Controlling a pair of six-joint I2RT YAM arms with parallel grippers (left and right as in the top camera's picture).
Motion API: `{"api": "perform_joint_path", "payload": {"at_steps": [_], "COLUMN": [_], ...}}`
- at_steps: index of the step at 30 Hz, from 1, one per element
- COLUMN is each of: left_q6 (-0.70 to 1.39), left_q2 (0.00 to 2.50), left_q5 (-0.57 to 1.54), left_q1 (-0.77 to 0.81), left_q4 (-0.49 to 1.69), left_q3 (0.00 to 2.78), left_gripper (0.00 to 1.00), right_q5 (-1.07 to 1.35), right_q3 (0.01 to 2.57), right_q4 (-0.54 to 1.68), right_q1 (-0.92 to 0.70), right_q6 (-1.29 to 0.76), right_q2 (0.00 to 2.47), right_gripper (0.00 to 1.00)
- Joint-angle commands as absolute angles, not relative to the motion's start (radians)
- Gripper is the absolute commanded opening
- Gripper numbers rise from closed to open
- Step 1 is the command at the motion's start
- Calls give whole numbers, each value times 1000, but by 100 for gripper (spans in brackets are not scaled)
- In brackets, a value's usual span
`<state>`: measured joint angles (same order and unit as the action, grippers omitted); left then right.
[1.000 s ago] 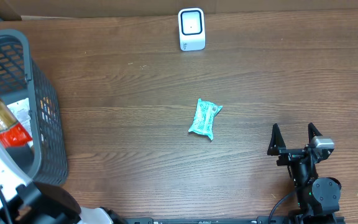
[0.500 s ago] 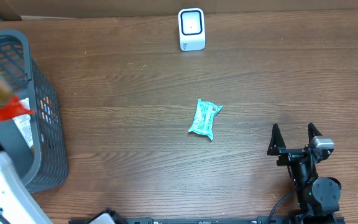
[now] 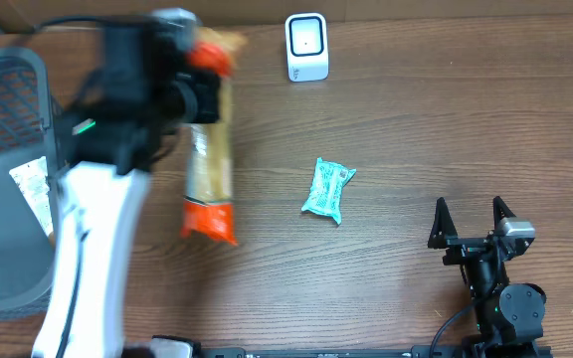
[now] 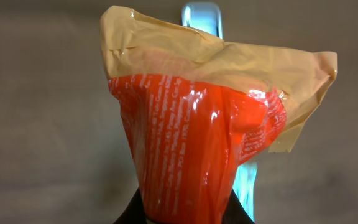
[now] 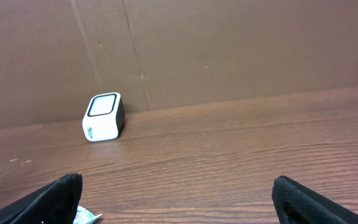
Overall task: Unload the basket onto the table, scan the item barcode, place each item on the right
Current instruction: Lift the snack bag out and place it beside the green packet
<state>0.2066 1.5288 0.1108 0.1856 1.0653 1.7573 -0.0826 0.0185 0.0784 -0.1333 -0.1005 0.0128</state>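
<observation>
A long tan packet with red-orange ends, the item (image 3: pixel 210 159), hangs above the table left of centre, blurred by motion. My left gripper (image 3: pixel 205 75) is shut on its upper red end. The left wrist view shows the red wrapper (image 4: pixel 191 137) filling the space between the jaws, with the tan end beyond. No barcode shows on it. The white scanner (image 3: pixel 306 47) stands at the table's back edge, right of the packet, and also shows in the right wrist view (image 5: pixel 103 117). My right gripper (image 3: pixel 471 214) rests open and empty at the front right (image 5: pixel 179 205).
A teal packet (image 3: pixel 327 189) lies at the table's centre, between the two arms. The grey mesh basket (image 3: pixel 28 70) stands at the left edge with a white packet (image 3: pixel 33 194) inside. A cardboard wall (image 5: pixel 229 50) runs behind the scanner.
The left arm has lifted the tan and red packet out of the basket and swung it right, over the table toward the scanner. The right arm has stayed still.
</observation>
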Motion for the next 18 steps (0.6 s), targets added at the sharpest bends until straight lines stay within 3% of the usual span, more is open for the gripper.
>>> {"api": "perform_joint_path", "payload": {"at_steps": [1, 11, 18], "left_q6": [252, 358, 398], "left_q2": [1614, 1848, 1961], "left_q5": [48, 51, 161], "left_q1": [262, 334, 347], "left_q4": [1070, 992, 856], "left_q3": [1703, 1528, 1499], "left_gripper": [4, 4, 5], "right_q5": [-85, -85, -85], "right_q3": [8, 8, 8], "right_q4": [74, 74, 74], "right_q1": [-134, -134, -134], "right_q6": [-96, -96, -96], "right_q2": [3, 3, 3], "right_gripper": [100, 100, 100]}}
